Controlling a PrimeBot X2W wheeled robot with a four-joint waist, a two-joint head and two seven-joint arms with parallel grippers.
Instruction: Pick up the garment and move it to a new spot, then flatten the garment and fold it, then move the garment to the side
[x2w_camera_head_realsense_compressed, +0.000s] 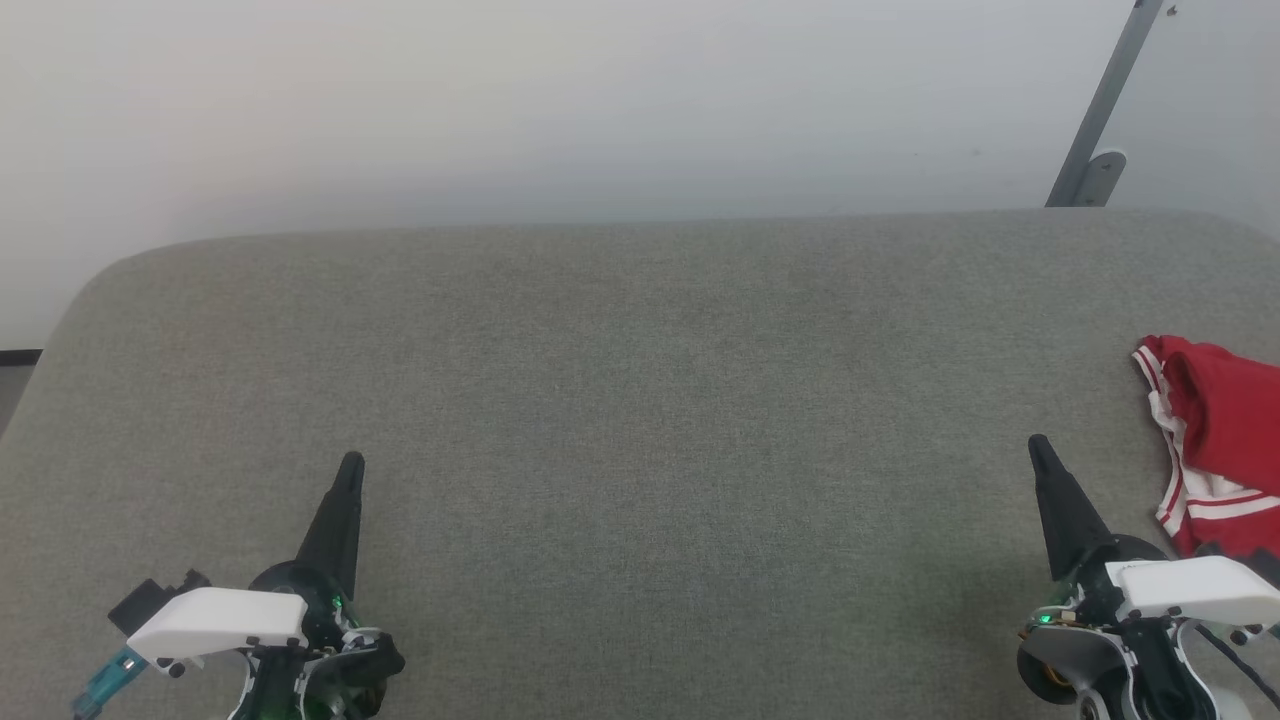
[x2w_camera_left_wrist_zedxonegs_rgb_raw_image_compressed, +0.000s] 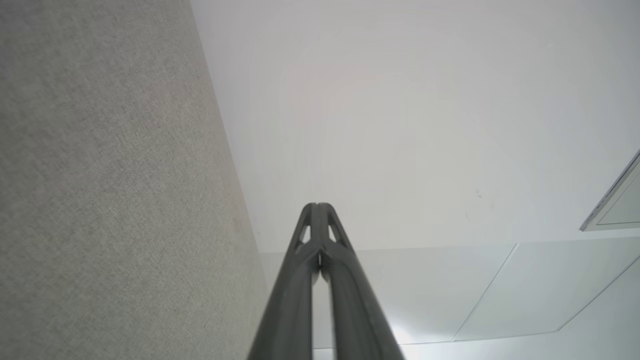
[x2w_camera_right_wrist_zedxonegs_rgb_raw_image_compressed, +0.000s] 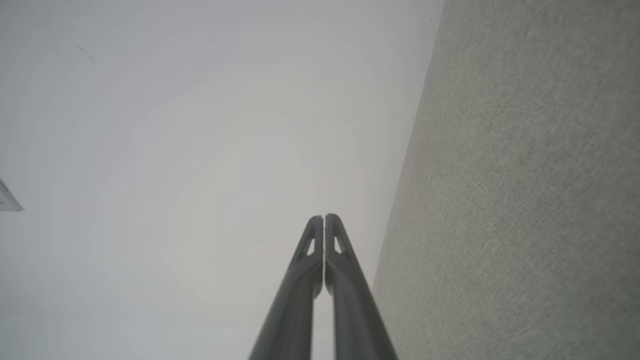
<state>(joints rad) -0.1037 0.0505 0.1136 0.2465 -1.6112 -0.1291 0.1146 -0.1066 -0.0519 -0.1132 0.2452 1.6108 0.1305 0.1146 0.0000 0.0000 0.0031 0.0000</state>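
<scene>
The garment (x2w_camera_head_realsense_compressed: 1218, 440), red with white and red-striped trim, lies folded at the right edge of the grey cushioned surface (x2w_camera_head_realsense_compressed: 640, 400), partly cut off by the head view's border. My right gripper (x2w_camera_head_realsense_compressed: 1037, 445) rests at the lower right, just left of the garment and apart from it, fingers pressed together with nothing between them. My left gripper (x2w_camera_head_realsense_compressed: 352, 463) sits at the lower left, far from the garment, also shut and empty. In the wrist views the left gripper (x2w_camera_left_wrist_zedxonegs_rgb_raw_image_compressed: 317, 205) and right gripper (x2w_camera_right_wrist_zedxonegs_rgb_raw_image_compressed: 324, 216) each show their fingers closed tip to tip.
A pale wall (x2w_camera_head_realsense_compressed: 600, 100) rises behind the grey surface. A grey metal bracket (x2w_camera_head_realsense_compressed: 1100, 130) leans against the wall at the upper right. The surface's rounded left corner (x2w_camera_head_realsense_compressed: 90, 290) drops off toward a dark floor strip.
</scene>
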